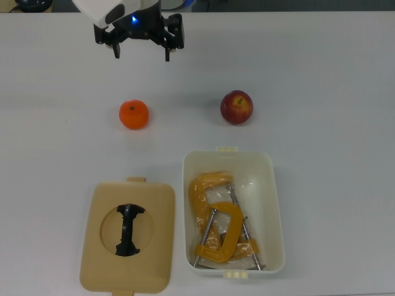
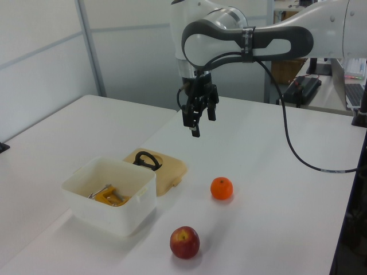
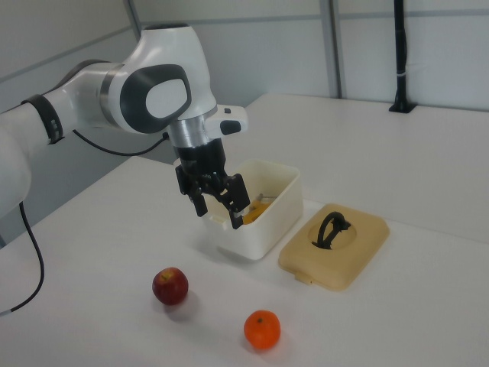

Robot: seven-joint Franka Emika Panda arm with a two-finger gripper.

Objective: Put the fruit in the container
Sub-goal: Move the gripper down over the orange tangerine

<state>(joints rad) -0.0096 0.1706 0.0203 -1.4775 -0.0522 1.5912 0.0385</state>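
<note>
- One white robot arm hangs its black two-finger gripper (image 1: 141, 54) above the white surface (image 1: 321, 74), at about 11 o'clock in the top view; the fingers (image 1: 167, 55) stand apart with nothing between them.
- Two fruits lie on the surface, well apart from each other: one bright orange round mandarin (image 1: 134, 115) at about 10 o'clock from the top view's centre, and one dark red apple with yellowish patches (image 1: 237, 107) at about 1 o'clock.
- One cream-white deep rectangular plastic box (image 1: 271, 203) sits at about 5 o'clock in the top view, below the apple, open at the top.
- Two yellow-orange metal C-clamps (image 1: 216, 222) lie inside the box, overlapping; no fruit is in it.
- One flat tan lid (image 1: 99, 246) with one black handle (image 1: 128, 229) lies just beside the box, at about 7 o'clock in the top view, below the mandarin.
- In the left view, the gripper (image 2: 196, 117) hangs above the surface, higher than the mandarin (image 2: 221, 188) and well apart from it.
</note>
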